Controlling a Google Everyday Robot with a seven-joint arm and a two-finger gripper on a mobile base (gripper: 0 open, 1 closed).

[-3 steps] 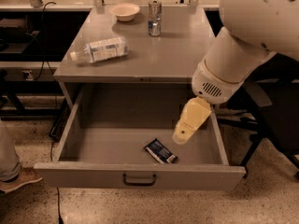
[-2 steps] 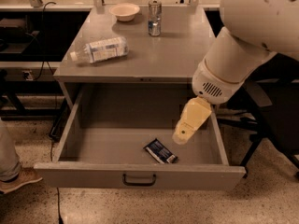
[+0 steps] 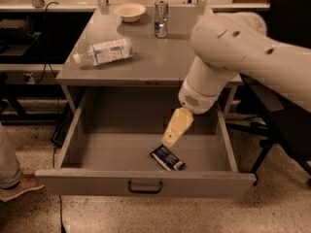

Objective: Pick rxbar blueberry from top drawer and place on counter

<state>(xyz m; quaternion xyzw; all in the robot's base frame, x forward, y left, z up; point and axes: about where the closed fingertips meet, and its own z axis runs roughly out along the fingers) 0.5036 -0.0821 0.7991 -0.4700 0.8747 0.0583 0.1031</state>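
Starting at the far left, a person's trouser leg and shoe (image 3: 12, 181) stand on the speckled floor beside the table. On the counter (image 3: 160, 59), a clear plastic bottle (image 3: 103, 51) with a white label lies on its side near the left edge. Behind it sit a pale bowl (image 3: 129, 11) and, just to its right, a slim can (image 3: 161, 18) standing upright. Below, the top drawer (image 3: 97, 182) is pulled wide open, its dark curved handle (image 3: 145, 186) centred on the front panel. The rxbar blueberry (image 3: 167, 158) lies flat and askew on the drawer floor, close to the front, right of centre. The gripper (image 3: 169, 140) hangs tip-down inside the drawer, just above the bar's left end. I cannot tell whether it is open or closed, and the bar rests on the floor, not lifted. The thick white arm (image 3: 228, 52) reaches in from the right, in front of a black chair (image 3: 286, 130).
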